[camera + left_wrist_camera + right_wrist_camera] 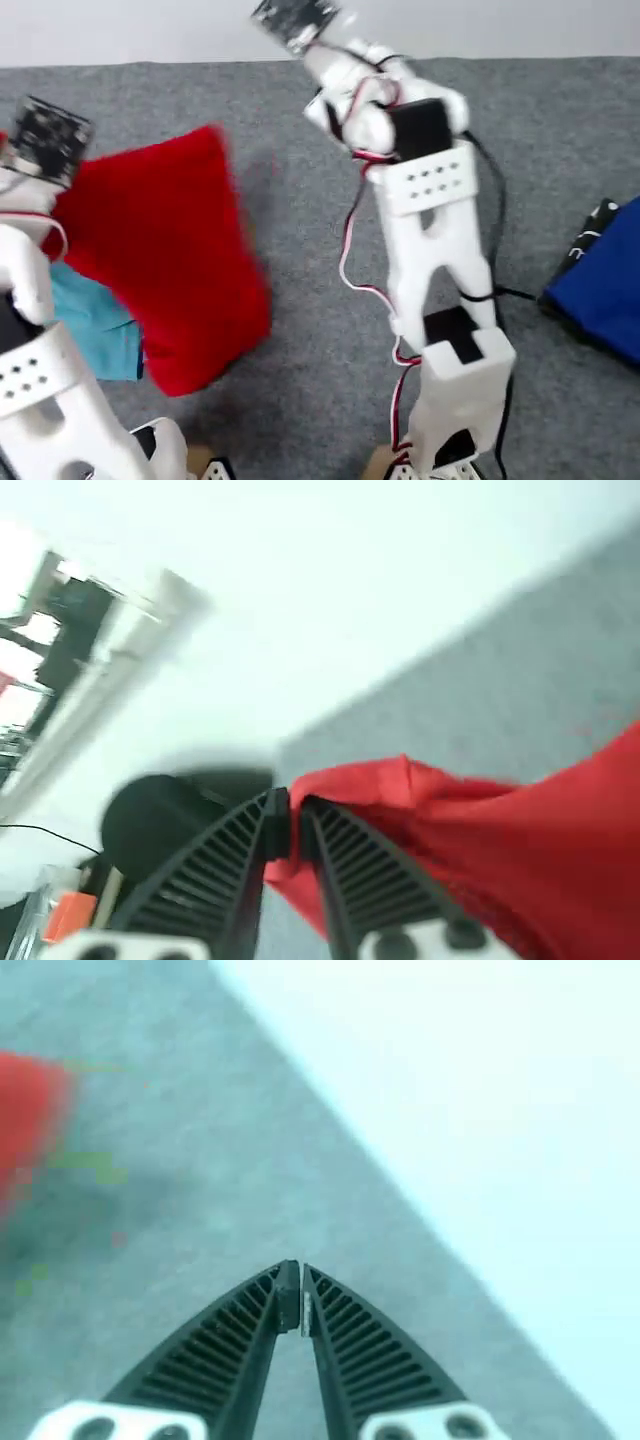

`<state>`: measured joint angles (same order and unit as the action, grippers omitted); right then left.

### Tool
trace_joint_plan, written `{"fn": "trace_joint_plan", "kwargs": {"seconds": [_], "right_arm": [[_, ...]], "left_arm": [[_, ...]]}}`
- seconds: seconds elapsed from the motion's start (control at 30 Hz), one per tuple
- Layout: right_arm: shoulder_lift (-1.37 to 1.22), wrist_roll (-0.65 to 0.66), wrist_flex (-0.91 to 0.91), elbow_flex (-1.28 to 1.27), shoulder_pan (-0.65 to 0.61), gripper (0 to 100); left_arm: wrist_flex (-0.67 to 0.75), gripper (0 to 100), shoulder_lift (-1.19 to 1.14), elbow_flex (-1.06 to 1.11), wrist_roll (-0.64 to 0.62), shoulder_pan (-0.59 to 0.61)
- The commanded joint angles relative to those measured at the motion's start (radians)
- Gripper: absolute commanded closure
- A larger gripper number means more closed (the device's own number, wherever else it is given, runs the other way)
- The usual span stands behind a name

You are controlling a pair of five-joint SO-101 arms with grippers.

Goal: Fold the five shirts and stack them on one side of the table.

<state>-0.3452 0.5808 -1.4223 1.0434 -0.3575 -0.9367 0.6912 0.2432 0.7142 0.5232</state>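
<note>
- High view: spotted the red shirt (170, 260) spread over the left part of the grey table (300, 380), partly covering a teal shirt (95, 325) beside the left arm (40, 400).
- Left wrist view: found the left jaws clenched on a bunched edge of the red shirt, seemingly lifted off the table.
- Right wrist view: caught the right jaws pressed together on nothing, hovering over bare table, well apart from the red cloth.
- Noted a blue shirt (605, 280) on top of a black one at the table's right edge, beyond the right arm (440, 260).
- Judged the step in hand as a fold of the red shirt, with the pile apparently meant for the right side.
- Called for next: carrying the gripped edge across onto the shirt's own body, laying it flat, then letting go; probably wanted the right jaws down on the cloth to pin it.
- Counted four shirts in sight; rated the task well short of done.
</note>
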Motion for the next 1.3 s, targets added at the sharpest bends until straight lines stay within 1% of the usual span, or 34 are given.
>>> {"fn": "trace_joint_plan", "kwargs": {"seconds": [0.0, 0.1, 0.23, 0.3, 0.37, 0.47, 0.63, 0.7, 0.77, 0.87, 0.97, 1.0, 1.1, 1.27], "right_arm": [[0.105, 0.009, 0.067, 0.008, 0.062, 98.8], [0.134, 0.009, 0.051, 0.003, 0.09, 98.8], [0.147, 0.008, -0.058, 0.005, 0.087, 98.8], [0.148, 0.005, -0.099, 0.005, 0.088, 98.8], [0.145, 0.005, -0.142, 0.005, 0.088, 98.8], [0.139, 0.002, -0.203, -0.002, 0.085, 98.8], [0.12, 0.008, -0.277, -0.074, 0.045, 98.8], [0.099, 0.008, -0.291, -0.11, 0.016, 98.8], [0.065, 0.003, -0.285, -0.137, -0.015, 98.8], [-0.001, 0.002, -0.278, -0.147, -0.074, 98.3], [-0.081, 0.002, -0.278, -0.144, -0.139, 97.9], [-0.105, 0.002, -0.278, -0.144, -0.16, 96.3], [-0.159, 0.006, -0.275, -0.143, -0.213, 87.8], [-0.211, 0.002, -0.168, -0.143, -0.288, 74.4]], "left_arm": [[0.167, 100, -0.038, -0.091, -0.097, -0.021], [0.233, 100, -0.054, -0.117, -0.121, -0.071], [0.218, 100, -0.054, -0.12, -0.12, -0.141], [0.175, 100, -0.052, -0.12, -0.12, -0.147], [0.103, 100, -0.052, -0.12, -0.12, -0.144], [-0.081, 100, -0.052, -0.12, -0.107, -0.112], [-0.446, 100, -0.063, -0.105, 0.072, -0.003], [-0.551, 100, -0.06, -0.045, 0.158, 0.029], [-0.618, 100, -0.055, 0.036, 0.258, 0.072], [-0.677, 100, -0.054, 0.134, 0.39, 0.152], [-0.703, 100, -0.054, 0.183, 0.479, 0.247], [-0.703, 100, -0.054, 0.197, 0.508, 0.281], [-0.701, 100, -0.06, 0.24, 0.606, 0.374], [-0.701, 100, -0.061, 0.323, 0.783, 0.517]]}}
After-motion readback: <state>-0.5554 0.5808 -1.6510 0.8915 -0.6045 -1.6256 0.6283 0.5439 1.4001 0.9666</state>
